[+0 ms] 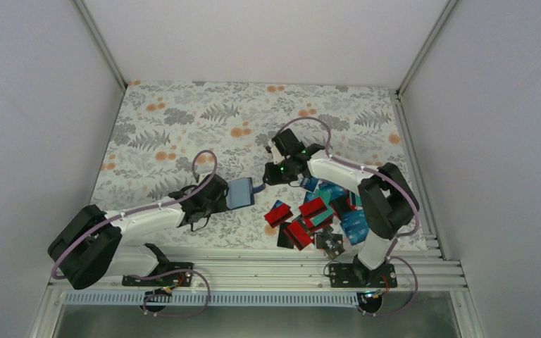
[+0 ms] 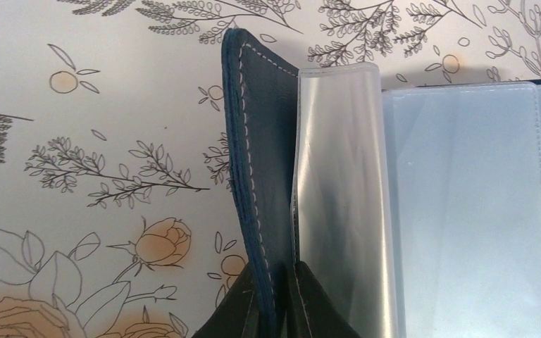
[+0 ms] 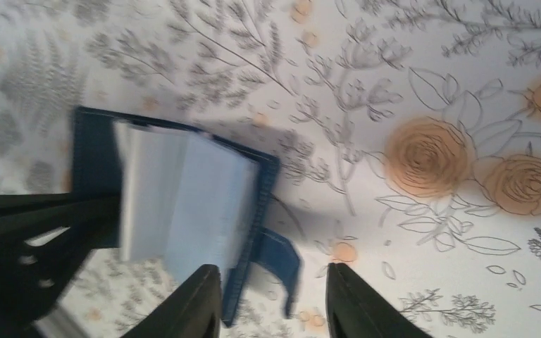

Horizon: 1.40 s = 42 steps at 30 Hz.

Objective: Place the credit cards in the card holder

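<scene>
Floral tablecloth (image 1: 183,120), matte, printed with grey ferns and orange blooms. At the near edge are ribbed metal rails (image 1: 253,267). Just past them the credit cards (image 1: 315,213) lie in a loose overlapping heap of thin glossy rectangles, red, blue, teal and black. The right arm (image 1: 384,201) overhangs the heap's right side. Left of the heap is the card holder (image 1: 240,193), opened, with the left gripper (image 2: 282,310) pinched on its stitched navy cover (image 2: 264,141). Clear plastic sleeves (image 2: 465,211) fan out. The clasp tab (image 3: 280,257) points toward the right gripper (image 3: 275,306), whose fingers are spread and hold nothing. Plain grey walls (image 1: 28,105) stand beyond.
</scene>
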{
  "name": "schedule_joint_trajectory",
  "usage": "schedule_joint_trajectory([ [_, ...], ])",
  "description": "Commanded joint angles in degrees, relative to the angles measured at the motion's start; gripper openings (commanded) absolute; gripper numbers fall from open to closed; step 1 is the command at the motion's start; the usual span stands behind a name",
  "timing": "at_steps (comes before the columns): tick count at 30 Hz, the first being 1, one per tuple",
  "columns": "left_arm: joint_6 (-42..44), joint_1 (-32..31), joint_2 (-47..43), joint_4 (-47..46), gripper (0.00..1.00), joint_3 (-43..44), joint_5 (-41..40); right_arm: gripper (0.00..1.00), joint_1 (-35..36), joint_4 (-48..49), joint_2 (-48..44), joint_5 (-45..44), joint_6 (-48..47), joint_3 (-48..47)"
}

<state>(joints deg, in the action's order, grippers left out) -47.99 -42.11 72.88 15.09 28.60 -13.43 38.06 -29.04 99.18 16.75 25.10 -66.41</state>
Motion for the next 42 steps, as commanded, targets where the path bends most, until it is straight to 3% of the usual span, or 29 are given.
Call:
schedule_joint_trajectory([
  [1, 2.1, 0.3, 0.9, -1.6, 0.08, 0.7, 2.0, 0.46, 0.2, -1.6, -5.4, 5.3, -1.0, -2.4],
  [3, 2.4, 0.3, 1.0, -2.3, 0.08, 0.7, 2.8, 0.53, 0.8, -0.4, -6.7, 8.5, -0.7, -2.2],
  [6, 2.6, 0.3, 0.9, -3.1, 0.08, 0.8, 3.4, 0.54, 2.0, 2.8, -6.9, 13.6, 0.2, -1.8],
  [10, 3.0, 0.3, 1.2, -3.9, 0.08, 1.0, 4.1, 0.40, 3.3, 8.9, -4.3, 20.6, 2.0, -0.2],
  [15, 3.1, 0.3, 1.3, -4.1, 0.07, 0.4, 4.4, 0.20, 3.8, 10.2, 2.5, 19.1, 2.7, -0.9],
  [20, 3.3, 0.3, 0.7, -5.8, 0.07, -0.7, 5.5, 0.10, 4.6, 11.7, 8.7, 19.8, 2.4, -1.7],
  [25, 4.0, 0.3, -0.5, -6.8, 0.07, -1.7, 6.3, 0.07, 5.1, 13.2, 12.7, 19.7, 1.8, -1.4],
  [30, 3.4, 1.1, -3.3, -2.5, 0.12, -1.6, 4.6, 0.05, 5.1, 12.1, 15.5, 13.4, 1.0, -0.3],
  [33, -1.1, 1.1, -4.5, 9.0, 0.21, 2.7, -2.2, 0.05, 5.1, 11.5, 17.0, 10.3, 1.0, 0.7],
  [36, -3.3, -1.0, -4.5, 18.0, 0.23, 8.4, -6.8, 0.04, 5.1, 11.4, 17.6, 9.0, 1.0, 1.8],
  [39, -2.3, -4.1, -5.0, 19.8, 0.24, 14.0, -6.9, 0.04, 5.1, 11.2, 17.5, 8.0, 0.9, 2.3],
  [42, 1.6, -5.6, -5.8, 15.3, 0.24, 17.3, -2.2, 0.04, 5.1, 11.1, 17.2, 7.4, 0.7, 2.6],
])
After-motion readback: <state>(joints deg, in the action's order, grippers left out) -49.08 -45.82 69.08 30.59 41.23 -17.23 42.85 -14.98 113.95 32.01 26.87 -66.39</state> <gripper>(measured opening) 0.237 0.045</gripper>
